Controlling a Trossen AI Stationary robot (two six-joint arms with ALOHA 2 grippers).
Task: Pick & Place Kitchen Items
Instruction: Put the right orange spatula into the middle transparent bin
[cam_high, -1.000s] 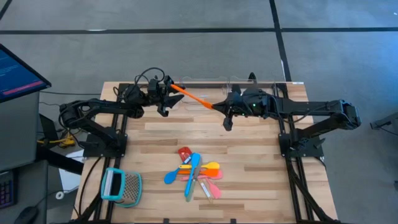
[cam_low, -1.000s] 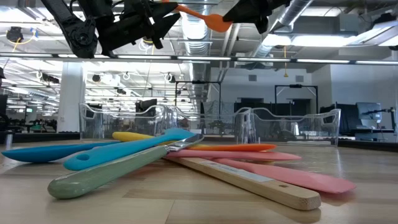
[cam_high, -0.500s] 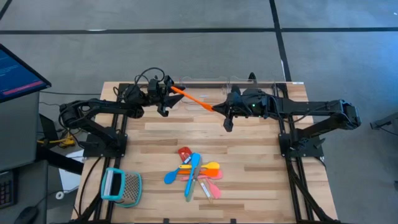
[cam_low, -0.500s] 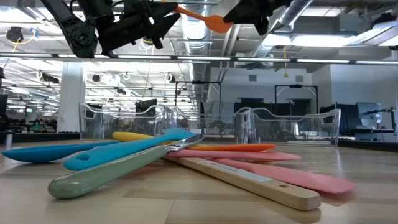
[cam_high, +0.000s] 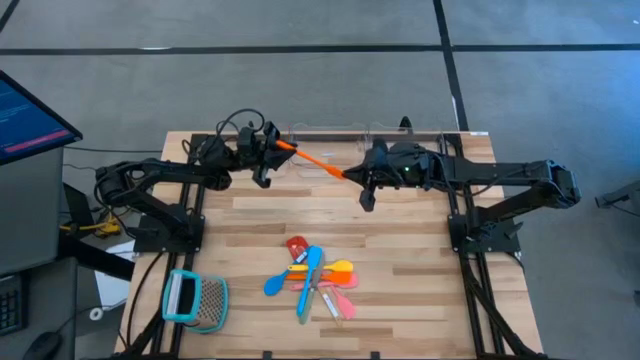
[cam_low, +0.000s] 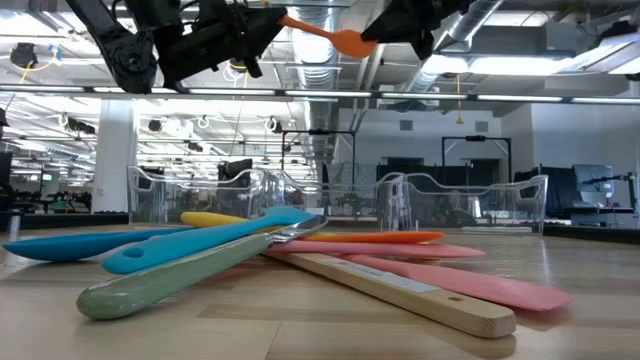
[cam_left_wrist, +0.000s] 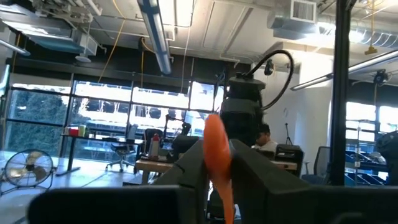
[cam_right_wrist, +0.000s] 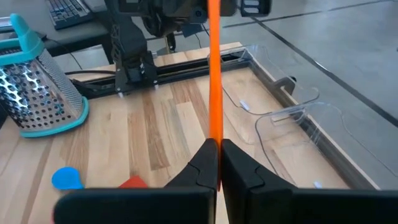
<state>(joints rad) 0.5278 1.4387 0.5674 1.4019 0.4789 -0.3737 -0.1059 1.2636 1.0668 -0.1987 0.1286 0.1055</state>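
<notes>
Since a second ago almost nothing has shifted: the orange spoon (cam_high: 312, 161) has tipped only slightly between the two arms, and the pile on the table lies as it did. On the left, the grater (cam_high: 196, 298) with the teal frame sits alone near the front corner, untouched. The left gripper (cam_high: 268, 155) is raised over the back of the table (cam_high: 420, 260) and pinches one end of the orange spoon; its wrist view shows the orange handle pressed between both fingers. The spoon spans the gap in the air, and the right gripper (cam_high: 352, 173) is pinched on its bowl end, as the right wrist view shows. It looks like a handover in mid-air, with neither side having let go. Behind them the clear trays (cam_high: 365, 135) along the back edge look empty, though their walls are hard to read. Most of the work seems left: the blue, yellow, pink and red-headed utensils (cam_high: 315, 278) lie heaped near the front centre. How many pieces are in that heap is hard to count, since they overlap, and the silvery piece is too small to make out clearly.
</notes>
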